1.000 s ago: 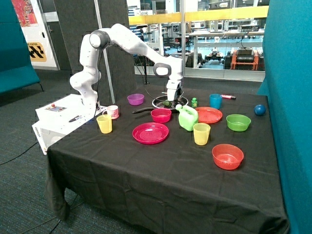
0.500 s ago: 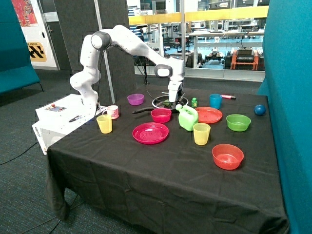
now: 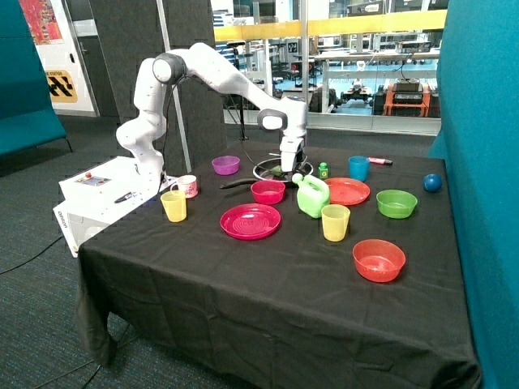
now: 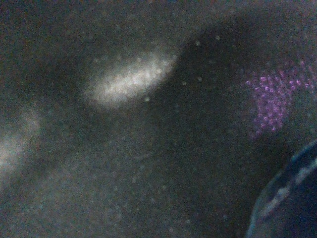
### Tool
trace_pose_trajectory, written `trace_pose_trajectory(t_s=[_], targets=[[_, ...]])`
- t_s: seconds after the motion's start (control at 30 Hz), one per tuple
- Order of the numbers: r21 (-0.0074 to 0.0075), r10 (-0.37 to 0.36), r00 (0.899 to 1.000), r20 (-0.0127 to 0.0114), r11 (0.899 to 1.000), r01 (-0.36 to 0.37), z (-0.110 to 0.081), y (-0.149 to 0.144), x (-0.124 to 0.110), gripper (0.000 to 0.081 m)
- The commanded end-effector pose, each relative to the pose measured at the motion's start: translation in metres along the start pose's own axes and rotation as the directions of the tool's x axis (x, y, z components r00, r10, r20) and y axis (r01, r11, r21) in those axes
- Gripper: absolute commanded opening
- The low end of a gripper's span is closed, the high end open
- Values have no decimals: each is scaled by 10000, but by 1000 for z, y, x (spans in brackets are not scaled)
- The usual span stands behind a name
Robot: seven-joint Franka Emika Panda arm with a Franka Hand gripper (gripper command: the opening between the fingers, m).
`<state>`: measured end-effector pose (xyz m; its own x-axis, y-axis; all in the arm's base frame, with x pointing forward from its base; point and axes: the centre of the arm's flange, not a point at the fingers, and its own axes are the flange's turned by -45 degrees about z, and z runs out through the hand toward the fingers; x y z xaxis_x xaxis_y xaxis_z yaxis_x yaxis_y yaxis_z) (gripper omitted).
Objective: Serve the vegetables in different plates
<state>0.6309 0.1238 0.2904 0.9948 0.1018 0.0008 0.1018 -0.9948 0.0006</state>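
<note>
Pincer (image 3: 286, 168) in frying pan (image 3: 265, 172); arm shifted slightly since earlier.

A: From where does the outside camera look?

B: It stands apart from the table (image 3: 268, 292), off one front corner and above tabletop height, facing across the black cloth toward the arm (image 3: 219, 69) and the glass wall behind. It sits far enough back to take in the whole table and the floor around it.

A: And the wrist camera?

B: It looks along the gripper (image 3: 286, 168), very close to a dark surface; only murky patches show.

A: What do they share?

B: Nothing that can be matched; the wrist view is too dim.
</note>
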Motion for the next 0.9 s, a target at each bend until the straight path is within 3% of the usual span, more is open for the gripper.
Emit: trace_pose_trajectory(t_s=[0.0, 0.2, 0.37, 0.43, 0.5, 0.57, 0.87], targets=[[6, -45, 10000, 8, 10000, 45, 3, 0, 4, 599], [6, -75, 10000, 8, 10000, 75, 3, 0, 4, 563], [6, -28, 10000, 8, 10000, 28, 3, 1, 4, 461], [6, 20, 10000, 8, 10000, -20, 3, 1, 4, 354], [6, 103, 9999, 8, 9999, -103, 4, 2, 4, 117], [6, 144, 9999, 8, 9999, -144, 4, 2, 3, 29], [6, 47, 10000, 8, 10000, -47, 5, -3, 2, 0]])
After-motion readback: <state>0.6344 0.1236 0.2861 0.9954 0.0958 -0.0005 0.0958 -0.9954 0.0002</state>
